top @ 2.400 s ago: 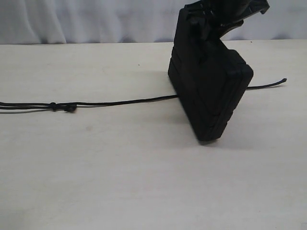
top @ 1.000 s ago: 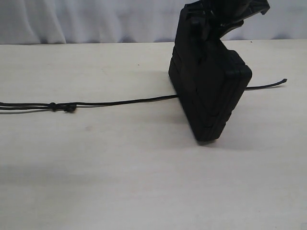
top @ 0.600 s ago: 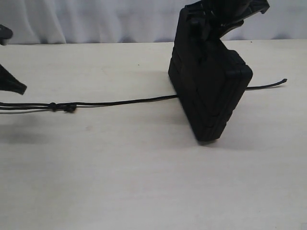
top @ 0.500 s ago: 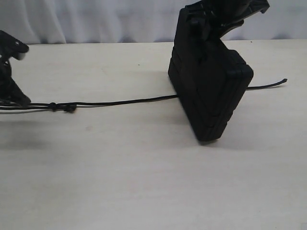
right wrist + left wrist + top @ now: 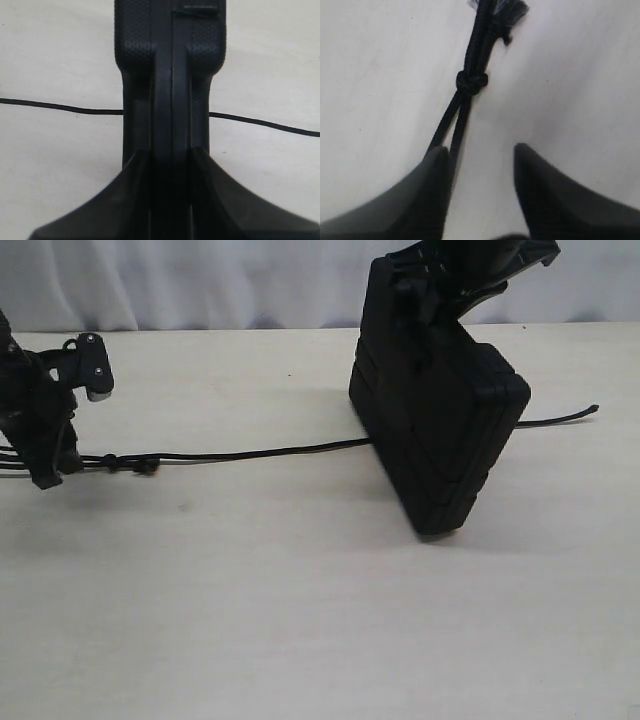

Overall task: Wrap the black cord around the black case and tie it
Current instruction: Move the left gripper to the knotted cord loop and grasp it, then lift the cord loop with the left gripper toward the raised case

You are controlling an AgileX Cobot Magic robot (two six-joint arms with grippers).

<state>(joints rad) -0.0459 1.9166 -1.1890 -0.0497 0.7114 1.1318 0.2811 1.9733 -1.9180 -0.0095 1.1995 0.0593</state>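
The black case stands on edge on the table, tilted, its top end clamped by my right gripper. In the right wrist view the jaws press both faces of the case, with the gripper shut on it. The black cord lies straight across the table and passes under the case. Its knotted, doubled end lies at the left, where my left gripper hangs just above it. In the left wrist view that gripper is open; the doubled cord runs along one fingertip.
The cord's free end sticks out to the right of the case. A pale curtain closes off the far edge of the light table.
My left arm has come in from the left edge and dropped to the cord's knotted end, its jaws now apart. The case and right gripper have stayed put.
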